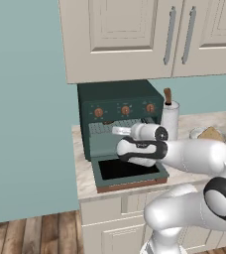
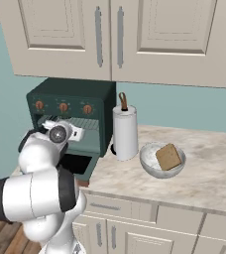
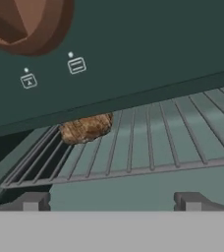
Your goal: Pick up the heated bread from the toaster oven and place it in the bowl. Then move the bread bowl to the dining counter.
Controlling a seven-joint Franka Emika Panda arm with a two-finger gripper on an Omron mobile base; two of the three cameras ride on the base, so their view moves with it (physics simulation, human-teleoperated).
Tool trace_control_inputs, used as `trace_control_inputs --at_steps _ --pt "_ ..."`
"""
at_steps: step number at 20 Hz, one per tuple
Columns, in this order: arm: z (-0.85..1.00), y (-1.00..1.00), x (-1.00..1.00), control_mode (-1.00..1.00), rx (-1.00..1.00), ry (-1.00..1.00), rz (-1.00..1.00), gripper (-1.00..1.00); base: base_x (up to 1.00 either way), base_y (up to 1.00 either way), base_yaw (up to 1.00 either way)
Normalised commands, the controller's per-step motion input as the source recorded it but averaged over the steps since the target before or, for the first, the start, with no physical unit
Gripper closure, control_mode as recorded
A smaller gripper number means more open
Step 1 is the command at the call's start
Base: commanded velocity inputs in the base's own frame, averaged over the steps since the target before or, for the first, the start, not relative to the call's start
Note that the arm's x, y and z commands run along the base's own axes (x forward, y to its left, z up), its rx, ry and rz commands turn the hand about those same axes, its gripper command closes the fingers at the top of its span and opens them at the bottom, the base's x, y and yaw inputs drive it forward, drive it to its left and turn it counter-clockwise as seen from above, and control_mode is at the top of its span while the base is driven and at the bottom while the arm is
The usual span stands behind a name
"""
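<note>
on the front panel of the toaster oven (image 1: 121,105), seen close in the hand view, two small pale pictogram marks sit beside an orange-brown knob (image 3: 28,23), each with a dot above it; no words or brand can be read on them. the oven stands at the left end of the narrower marbled counter (image 2: 204,173), under cream wall cabinets (image 2: 115,34), with its door (image 1: 127,172) dropped flat and open.

the white arm reaches across from the base, its forearm lying roughly level, and the gripper (image 3: 111,202) points into the oven mouth just above the open door. the two finger tips stand wide apart with nothing between them.

a browned piece of bread (image 3: 86,128) lies on the wire rack (image 3: 148,142) toward the back left of the hand view, partly hidden behind the panel's lower edge, and apart from the fingers.

to the right of the oven stands a white cylindrical canister (image 2: 125,131), and just beyond it the pale grey bowl (image 2: 162,159), which holds a tan square slice (image 2: 168,156) leaning on its rim.
</note>
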Motion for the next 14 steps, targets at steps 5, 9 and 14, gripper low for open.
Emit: trace_control_inputs --at_steps 5,9,14 --pt "-0.29 -0.07 0.09 -1.00 0.00 -0.07 0.00 -1.00 0.00 0.00 0.00" --pt "-0.04 -0.06 0.13 -1.00 0.00 -0.06 0.00 -1.00 0.00 0.00 0.00" --pt "0.00 0.00 0.18 -1.00 0.00 -0.04 0.00 -1.00 0.00 0.00 0.00"
